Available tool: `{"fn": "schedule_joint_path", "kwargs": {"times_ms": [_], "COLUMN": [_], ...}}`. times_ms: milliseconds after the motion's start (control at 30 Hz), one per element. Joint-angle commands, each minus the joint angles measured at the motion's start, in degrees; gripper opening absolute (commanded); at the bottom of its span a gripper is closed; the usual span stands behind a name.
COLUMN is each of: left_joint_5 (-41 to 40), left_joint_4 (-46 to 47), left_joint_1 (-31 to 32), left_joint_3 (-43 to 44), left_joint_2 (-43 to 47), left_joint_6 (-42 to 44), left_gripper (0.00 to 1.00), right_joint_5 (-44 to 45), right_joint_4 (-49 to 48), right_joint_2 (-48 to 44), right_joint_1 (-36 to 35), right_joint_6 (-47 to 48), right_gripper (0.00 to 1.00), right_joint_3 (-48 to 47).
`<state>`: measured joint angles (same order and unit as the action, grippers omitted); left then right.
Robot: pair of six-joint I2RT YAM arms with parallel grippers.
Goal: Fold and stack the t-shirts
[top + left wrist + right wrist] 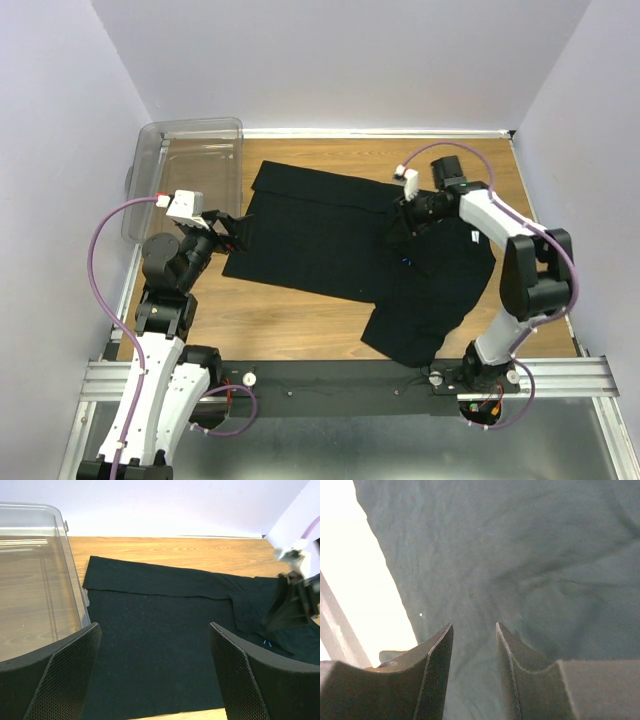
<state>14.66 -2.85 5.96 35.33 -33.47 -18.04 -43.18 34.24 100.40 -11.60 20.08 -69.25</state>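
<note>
Above the t-shirt (320,235), right hand (474,625) points down, half-open and empty; left hand (155,625) gapes wide.

Two arms, left arm (165,300) and right arm (530,270). Two grippers, left gripper (155,625) and right gripper (474,626). One clear bin (190,135). One table (300,330). Black t-shirts (320,235): the layers merge, so their number cannot be told. One white tag (472,237). One blue logo (403,262).

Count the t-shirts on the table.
1. A black t-shirt lies spread across the middle of the table, right of the clear bin. Its layers overlap at the right end, so another underneath may be hidden.
</note>
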Motion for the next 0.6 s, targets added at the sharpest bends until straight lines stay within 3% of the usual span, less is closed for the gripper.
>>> {"fn": "schedule_joint_path", "kwargs": {"times_ms": [0, 100, 167, 300, 567], "left_joint_5": [0.4, -0.2, -0.3, 0.7, 0.4], "left_joint_4": [-0.1, -0.6, -0.7, 0.3, 0.3], "left_joint_1": [-0.4, -0.4, -0.4, -0.4, -0.4], "left_joint_3": [0.0, 0.1, 0.3, 0.0, 0.2], "left_joint_2": [0.6, -0.2, -0.6, -1.2, -1.0], "left_joint_6": [-1.0, -1.9, -1.6, -1.1, -0.6], "left_gripper": [0.95, 0.95, 0.95, 0.95, 0.95], "right_joint_5": [5.5, 11.9, 18.0, 26.3, 31.7], "right_joint_4": [0.7, -5.6, -10.4, -15.1, -19.3], "right_joint_2": [-6.4, -5.7, -2.8, 3.2, 12.9], "right_joint_1": [6.7, 18.2, 24.1, 26.4, 28.5], "right_joint_6": [-1.4, -7.5, -10.2, -14.2, -19.1], "right_gripper": [0.48, 0.52, 0.67, 0.77, 0.73], "right_joint_3": [-0.7, -0.3, 0.3, -1.1, -7.2]}}
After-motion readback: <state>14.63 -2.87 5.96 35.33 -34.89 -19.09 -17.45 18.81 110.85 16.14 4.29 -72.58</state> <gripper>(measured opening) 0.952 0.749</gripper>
